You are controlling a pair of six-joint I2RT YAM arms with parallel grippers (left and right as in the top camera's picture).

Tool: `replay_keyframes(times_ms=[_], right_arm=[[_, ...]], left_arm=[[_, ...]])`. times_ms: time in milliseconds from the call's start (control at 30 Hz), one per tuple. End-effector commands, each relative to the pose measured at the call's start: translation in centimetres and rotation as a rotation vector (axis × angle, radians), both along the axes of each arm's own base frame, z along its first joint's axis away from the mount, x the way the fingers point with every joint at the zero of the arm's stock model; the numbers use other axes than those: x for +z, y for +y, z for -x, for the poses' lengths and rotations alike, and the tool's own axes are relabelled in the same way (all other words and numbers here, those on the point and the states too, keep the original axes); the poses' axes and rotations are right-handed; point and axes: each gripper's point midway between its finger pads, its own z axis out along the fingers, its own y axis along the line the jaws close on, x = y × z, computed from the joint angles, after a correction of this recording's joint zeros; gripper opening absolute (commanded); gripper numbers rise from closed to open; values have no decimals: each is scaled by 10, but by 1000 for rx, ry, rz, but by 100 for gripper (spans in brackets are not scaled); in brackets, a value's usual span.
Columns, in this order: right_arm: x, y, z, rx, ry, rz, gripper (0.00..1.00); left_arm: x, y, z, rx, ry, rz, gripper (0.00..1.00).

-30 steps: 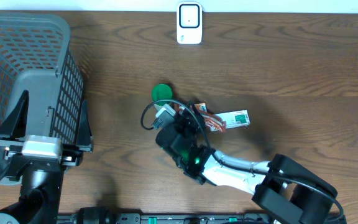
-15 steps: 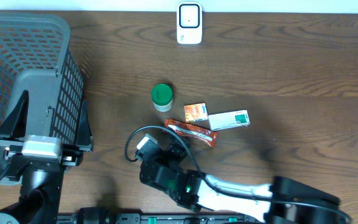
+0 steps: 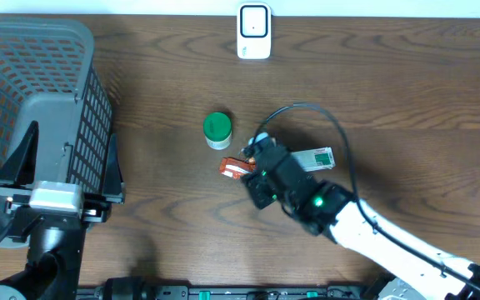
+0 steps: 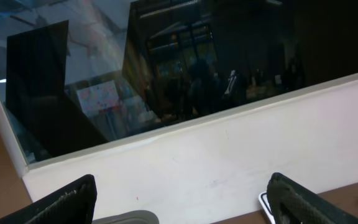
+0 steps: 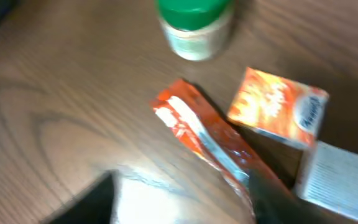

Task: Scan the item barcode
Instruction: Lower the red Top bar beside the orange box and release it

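Note:
The white barcode scanner stands at the table's far edge. Mid-table lie an orange sachet, a small orange box and a white and green box, with a green-lidded jar beside them. My right gripper hovers low over the sachet, blurred. Its jaws stand apart with bare wood between them, and the right finger overlaps the sachet's near end. My left gripper is open and empty, facing a wall and window.
A large grey basket fills the left side of the table, with the left arm parked in front of it. In the right wrist view the white box lies close to the right finger. A cable loops above the right arm.
The right arm pulled back to the front edge, then swung in over the sachet and boxes from the right. Its jaws look narrower than before. The left arm has not moved.

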Motion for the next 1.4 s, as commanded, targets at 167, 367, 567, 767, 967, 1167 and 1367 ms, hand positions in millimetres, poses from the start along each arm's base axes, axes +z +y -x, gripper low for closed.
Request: replay_keyframes(times_ms=[167,367,567,767,967,1167,1367], right_arm=[[-18,17,-13,18,63,-85,1],[-69,16,-19,-38,156,-31,1],[-116,3,-17,-105,233,62,1],[-114,11,-7,-50,269,31,1],[-69,25,-8,15,204,-67,1],[-29,-7,-30,-110,79,-41,1],[-54,-48,-33,-206,170,60,1]], left_arm=[[2,-1,3,-8,-10,1,87],[2,-1,3,-8,-10,1,87],[2,-1,3,-8,-10,1,87],[2,-1,3,-8,-9,1,87],[2,-1,3,-8,-9,1,87],[2,-1,3,-8,-9,1,87],[2,-1,3,-8,-9,1,87]])
